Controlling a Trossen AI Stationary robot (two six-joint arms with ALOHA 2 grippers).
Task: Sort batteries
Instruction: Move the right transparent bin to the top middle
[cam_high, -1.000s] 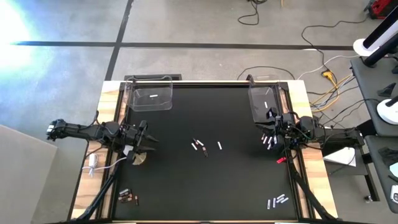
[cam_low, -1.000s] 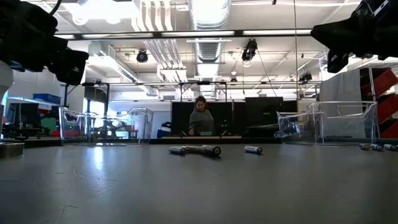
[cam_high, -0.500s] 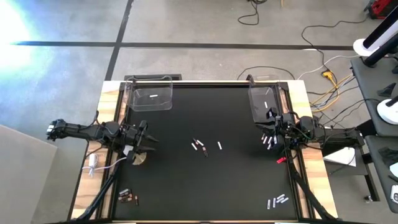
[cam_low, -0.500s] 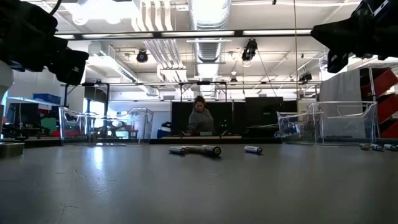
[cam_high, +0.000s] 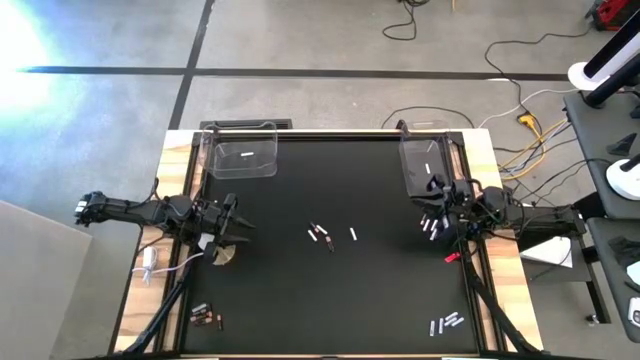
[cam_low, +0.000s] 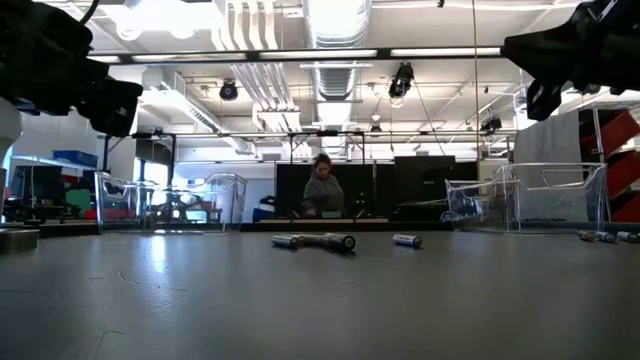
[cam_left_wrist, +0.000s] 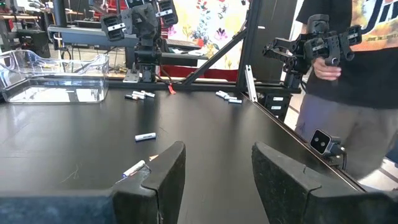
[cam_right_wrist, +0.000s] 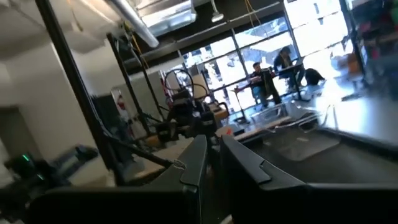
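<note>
Batteries lie scattered on the black table: a middle group (cam_high: 322, 235) (cam_low: 315, 240), a white one (cam_high: 353, 234), a group by the right edge (cam_high: 432, 228), more near the near corners (cam_high: 447, 322) (cam_high: 205, 317). One battery lies in each clear bin: left bin (cam_high: 240, 150), right bin (cam_high: 425, 165). My left gripper (cam_high: 238, 222) (cam_left_wrist: 217, 155) hovers open at the table's left, batteries (cam_left_wrist: 145, 136) ahead of it. My right gripper (cam_high: 435, 190) (cam_right_wrist: 213, 146) is raised high (cam_low: 545, 70) at the right bin's near edge, fingers nearly together, with nothing at its tips. My right gripper appears nearly shut and empty, lifted clear of the table beside the right bin's near edge.
A small red object (cam_high: 452, 257) lies near the right edge. A white round-based knob (cam_high: 222, 257) sits just nearside of my left gripper. A person holding a gripper device (cam_left_wrist: 323, 43) stands beyond the table's right side. Another person (cam_low: 322, 190) sits far behind the table.
My right gripper has crept a little toward the far edge and the right bin, staying high. Nothing on the table has moved.
</note>
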